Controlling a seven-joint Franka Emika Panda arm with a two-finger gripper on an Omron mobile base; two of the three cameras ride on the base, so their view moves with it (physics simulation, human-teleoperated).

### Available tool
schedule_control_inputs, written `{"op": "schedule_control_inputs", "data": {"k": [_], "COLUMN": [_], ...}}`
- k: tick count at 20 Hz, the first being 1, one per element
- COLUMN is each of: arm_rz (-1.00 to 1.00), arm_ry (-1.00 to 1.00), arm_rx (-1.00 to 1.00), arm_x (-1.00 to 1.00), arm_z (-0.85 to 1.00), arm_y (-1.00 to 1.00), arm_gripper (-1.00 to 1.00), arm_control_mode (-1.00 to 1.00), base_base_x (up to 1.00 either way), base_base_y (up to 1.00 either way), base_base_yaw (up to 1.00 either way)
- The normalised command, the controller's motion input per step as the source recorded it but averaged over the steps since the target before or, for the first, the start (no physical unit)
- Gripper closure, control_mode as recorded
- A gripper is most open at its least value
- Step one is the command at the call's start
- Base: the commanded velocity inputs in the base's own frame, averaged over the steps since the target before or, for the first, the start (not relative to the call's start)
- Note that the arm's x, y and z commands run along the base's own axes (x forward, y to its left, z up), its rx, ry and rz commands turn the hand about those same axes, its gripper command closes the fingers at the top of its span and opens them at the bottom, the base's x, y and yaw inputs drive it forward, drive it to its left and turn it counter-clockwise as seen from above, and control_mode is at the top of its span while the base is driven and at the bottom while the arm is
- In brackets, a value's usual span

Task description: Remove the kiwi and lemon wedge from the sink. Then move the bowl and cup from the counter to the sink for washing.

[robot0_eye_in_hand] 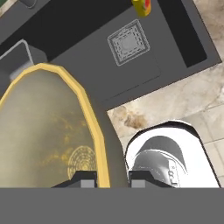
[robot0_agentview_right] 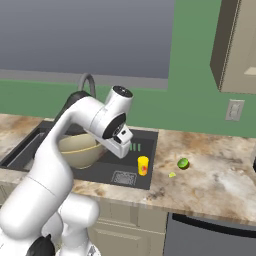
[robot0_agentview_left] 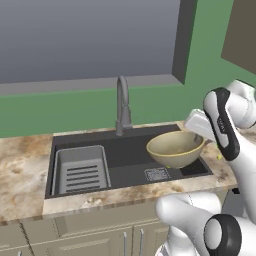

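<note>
In the hand view the bowl (robot0_eye_in_hand: 48, 127) runs off the left and bottom edges, and the cup (robot0_eye_in_hand: 142, 6) is cut by the top edge. In the right base view the white arm hides much of the bowl (robot0_agentview_right: 80, 150) and part of the sink (robot0_agentview_right: 132, 167). In the left base view the bowl (robot0_agentview_left: 175, 148) covers the sink's (robot0_agentview_left: 125, 160) right part, and the end effector's tips are partly hidden behind the bowl.

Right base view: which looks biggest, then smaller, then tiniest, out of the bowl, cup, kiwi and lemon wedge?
Largest to smallest as they look in that view:
1. bowl, though the arm hides part of it
2. cup
3. kiwi
4. lemon wedge
They sit at similar distances from the camera, so the order looks safe.
</note>
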Motion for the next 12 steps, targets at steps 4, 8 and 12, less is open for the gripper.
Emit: {"op": "schedule_control_inputs", "data": {"k": [4,8,12], "arm_rz": [0.00,0.00,0.00], "arm_ry": [0.01,0.00,0.00], "arm_rx": [0.00,0.00,0.00], "arm_x": [0.25,0.23,0.25], "arm_z": [-0.29,-0.30,-0.27], "arm_y": [0.04,0.04,0.02], "arm_gripper": [1.00,1.00,1.00], "arm_control_mode": [-1.00,-1.00,-1.00], "base_base_x": [0.00,0.00,0.00], "base_base_y": [0.00,0.00,0.00], "base_base_yaw": [0.00,0.00,0.00]}}
